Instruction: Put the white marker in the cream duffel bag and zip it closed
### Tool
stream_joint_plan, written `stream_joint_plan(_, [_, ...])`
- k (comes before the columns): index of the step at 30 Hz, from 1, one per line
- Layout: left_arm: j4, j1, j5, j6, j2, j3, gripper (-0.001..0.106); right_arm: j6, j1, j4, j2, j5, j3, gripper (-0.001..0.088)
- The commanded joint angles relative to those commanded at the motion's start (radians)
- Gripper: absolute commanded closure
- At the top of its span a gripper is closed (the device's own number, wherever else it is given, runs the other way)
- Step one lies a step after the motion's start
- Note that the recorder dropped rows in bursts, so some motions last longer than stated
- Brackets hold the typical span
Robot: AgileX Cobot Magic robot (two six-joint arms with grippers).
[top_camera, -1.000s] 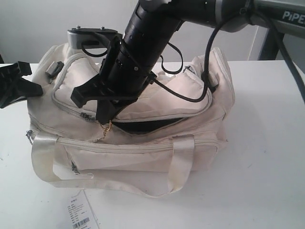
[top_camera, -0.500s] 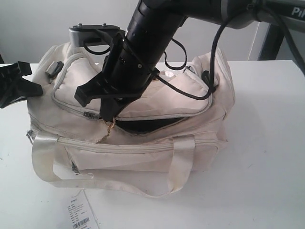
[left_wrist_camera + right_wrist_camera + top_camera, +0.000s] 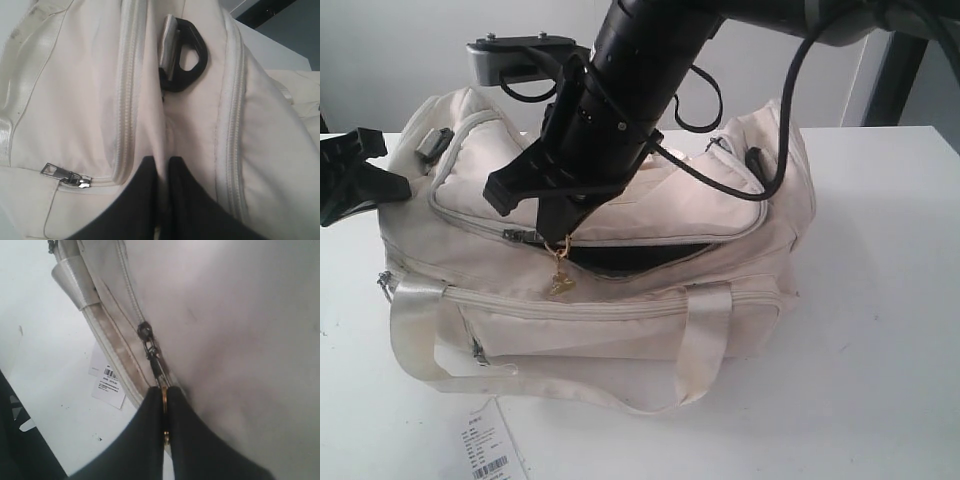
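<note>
Pinching the gold zipper charm [image 3: 560,282] in our right pincer [image 3: 164,392], closed tight on its ring, we have the cream duffel bag [image 3: 620,325] directly beneath it on the white surface [image 3: 870,350], top zip gaping beside the fingertips; our left pincer [image 3: 162,165] is clamped on a fold of the bag's end

Matt cloth duffel bag [image 3: 610,325], glossy straps [image 3: 705,335]
</note>
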Motion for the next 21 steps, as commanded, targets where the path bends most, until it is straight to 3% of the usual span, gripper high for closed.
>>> stream_joint_plan(21, [0.000,0.000,-0.008,0.000,0.000,0.000,0.105,-0.002,0.000,-0.023,-0.015,0.000,0.055,0.0868])
